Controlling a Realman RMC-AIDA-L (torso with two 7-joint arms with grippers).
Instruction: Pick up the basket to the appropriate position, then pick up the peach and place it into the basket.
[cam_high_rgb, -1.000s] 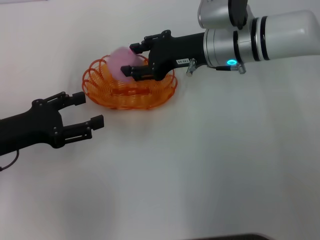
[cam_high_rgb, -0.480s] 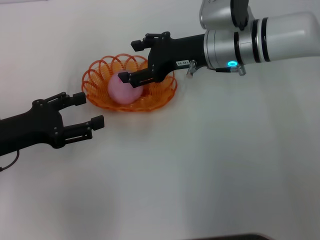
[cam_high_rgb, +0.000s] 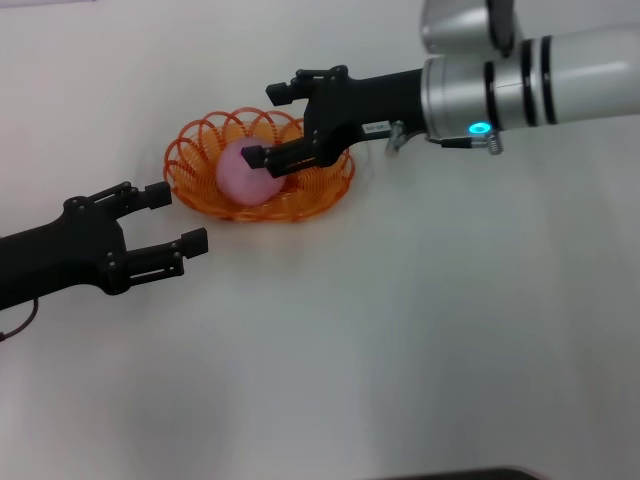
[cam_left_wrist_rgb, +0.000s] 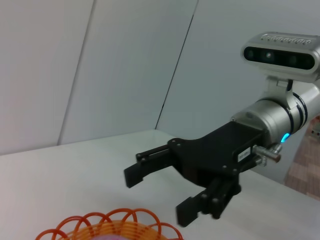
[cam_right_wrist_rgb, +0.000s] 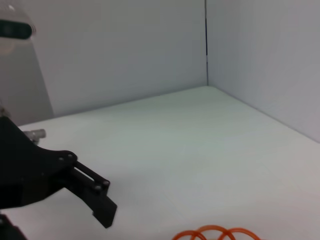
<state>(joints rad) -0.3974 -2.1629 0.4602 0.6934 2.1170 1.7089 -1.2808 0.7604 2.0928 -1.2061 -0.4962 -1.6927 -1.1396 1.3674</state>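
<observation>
The orange basket (cam_high_rgb: 190, 160) stands on the white table, left of centre in the head view. The pink peach (cam_high_rgb: 242, 174) lies inside it. My right gripper (cam_high_rgb: 264, 125) is open above the basket's right half, its fingers apart, one over the peach and one beyond the far rim. It also shows in the left wrist view (cam_left_wrist_rgb: 155, 195), open above the basket's rim (cam_left_wrist_rgb: 115, 222). My left gripper (cam_high_rgb: 175, 216) is open and empty, just in front and to the left of the basket. The right wrist view shows a bit of the basket's rim (cam_right_wrist_rgb: 215, 233) and the left gripper's finger (cam_right_wrist_rgb: 95, 197).
The white table (cam_high_rgb: 420, 330) stretches bare to the front and right. Pale walls meet in a corner behind the table in the wrist views.
The peach left my right gripper and dropped into the basket. The right gripper opened and drew back a little to the right. The left arm has not moved.
</observation>
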